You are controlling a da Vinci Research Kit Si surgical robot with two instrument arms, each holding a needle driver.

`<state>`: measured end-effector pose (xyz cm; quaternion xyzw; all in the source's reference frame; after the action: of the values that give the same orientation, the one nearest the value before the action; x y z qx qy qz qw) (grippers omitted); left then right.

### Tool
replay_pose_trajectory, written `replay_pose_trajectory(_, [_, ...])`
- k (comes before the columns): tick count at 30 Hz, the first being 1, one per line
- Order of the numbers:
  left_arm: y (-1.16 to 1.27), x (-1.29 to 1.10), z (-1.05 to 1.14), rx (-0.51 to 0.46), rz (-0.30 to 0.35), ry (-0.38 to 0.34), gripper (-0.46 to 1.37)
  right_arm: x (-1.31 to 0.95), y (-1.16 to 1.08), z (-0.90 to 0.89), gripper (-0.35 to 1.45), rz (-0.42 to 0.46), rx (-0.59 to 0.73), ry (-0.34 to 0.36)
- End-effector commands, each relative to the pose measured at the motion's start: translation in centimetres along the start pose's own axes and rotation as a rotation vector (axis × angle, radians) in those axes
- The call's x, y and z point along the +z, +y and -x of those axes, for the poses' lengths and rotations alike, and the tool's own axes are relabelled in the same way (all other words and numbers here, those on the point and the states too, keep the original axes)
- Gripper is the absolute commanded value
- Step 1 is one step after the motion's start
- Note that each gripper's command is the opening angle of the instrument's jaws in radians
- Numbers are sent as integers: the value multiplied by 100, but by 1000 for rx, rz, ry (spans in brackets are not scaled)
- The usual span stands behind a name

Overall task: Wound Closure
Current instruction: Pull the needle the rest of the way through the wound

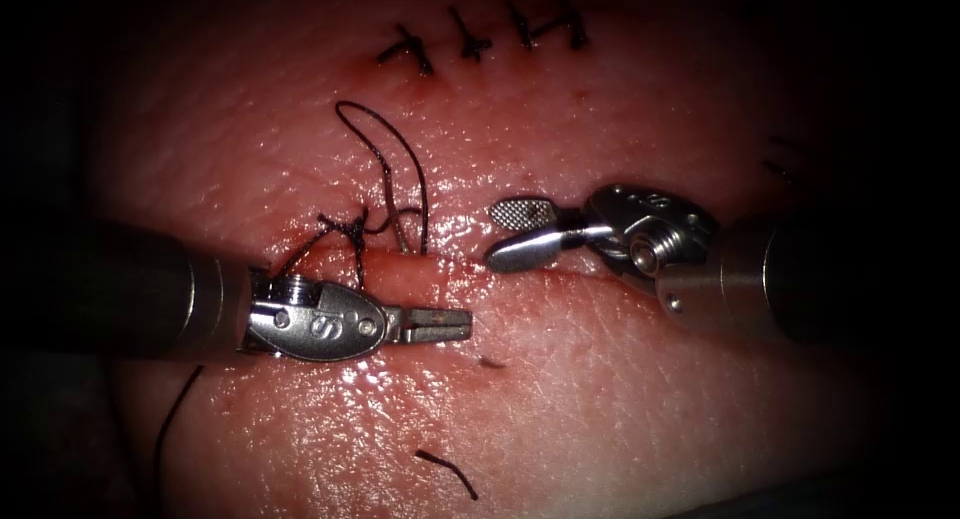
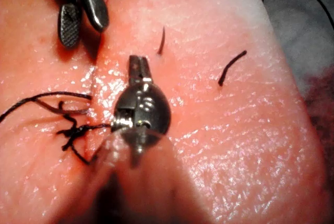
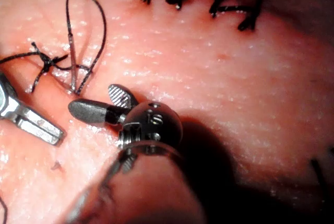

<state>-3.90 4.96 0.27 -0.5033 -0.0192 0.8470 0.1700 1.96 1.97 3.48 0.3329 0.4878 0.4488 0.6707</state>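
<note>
The tissue [image 1: 600, 399] has a cut [image 1: 570, 272] across its middle. A knotted stitch [image 1: 347, 225] sits at the cut's left end, and a dark thread loop [image 1: 385, 154] rises from it. My left tool [image 1: 465, 324] lies just below the cut with its jaws shut and nothing seen in them; it also shows in the left wrist view [image 2: 136, 59]. My right tool [image 1: 493, 235] stands open over the cut, right of the knot, holding nothing [image 3: 94, 101]. The thread loop [image 3: 86, 36] enters the tissue beside its jaws. The needle's tip pokes out of the tissue just past my left tool's jaws.
Several finished stitches [image 1: 480, 39] line the far part of the tissue. One cut piece of thread [image 1: 447, 471] [image 1: 490, 362] lies near the front. A thread tail [image 1: 175, 409] trails off at the lower left. Red fluid wets the cut around the knot.
</note>
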Motion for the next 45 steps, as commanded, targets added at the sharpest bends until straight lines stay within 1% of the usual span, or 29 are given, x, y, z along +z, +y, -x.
replay_pose_trajectory(1, [0, 0, 0, 11, 6, 0, -35, 0, -1, 0, 77, 0, 0, -1])
replay_pose_trajectory(14, [-2, -6, -10, 40, 7, -3, -35, -5, -2, 1, 76, 1, 1, -1])
replay_pose_trajectory(18, [0, -12, -8, 49, 35, 4, -35, -6, -1, 1, 76, 3, 0, 0])
replay_pose_trajectory(19, [1, -13, -8, 49, 36, 5, -30, -6, -1, 1, 76, 3, 0, 0])
replay_pose_trajectory(20, [1, -15, -8, 49, 38, 8, -18, -6, -1, 1, 75, 3, 0, -1])
replay_pose_trajectory(22, [0, -18, -9, 36, 41, 21, -17, -6, -1, 1, 75, 3, 0, -1])
replay_pose_trajectory(23, [0, -19, -9, 35, 40, 33, -10, -6, -1, 1, 75, 3, 0, 0])
replay_pose_trajectory(24, [0, -21, -10, 34, 41, 40, 6, -6, -1, 1, 75, 3, 0, 0])
replay_pose_trajectory(26, [0, -22, -12, 32, 42, 40, 15, -6, -1, 1, 75, 3, 0, 0])
replay_pose_trajectory(29, [2, -21, -14, 29, 40, 42, 47, -5, -1, 1, 75, 3, 0, 0])
replay_pose_trajectory(30, [3, -19, -14, 28, 36, 44, 62, -5, -1, 1, 75, 3, 0, 0])
replay_pose_trajectory(31, [4, -18, -15, 28, 35, 43, 67, -5, -1, 0, 75, 3, 0, 0])
replay_pose_trajectory(33, [6, -15, -17, 25, 28, 47, 84, -5, -1, 0, 75, 4, 0, 0])
replay_pose_trajectory(34, [7, -14, -18, 24, 25, 52, 81, -5, -1, 0, 75, 4, 0, 0])
replay_pose_trajectory(38, [11, -9, -21, 15, 15, 65, 82, -5, 0, 0, 75, 4, 0, 0])
replay_pose_trajectory(41, [15, -5, -23, 12, 8, 62, 103, -5, 0, 0, 75, 4, 0, 0])
replay_pose_trajectory(43, [17, -3, -24, 23, 3, 67, 103, -5, 0, 1, 75, 4, 0, 0])
replay_pose_trajectory(45, [21, 0, -26, 50, -6, 75, 99, -5, 0, 1, 75, 3, 0, 0])
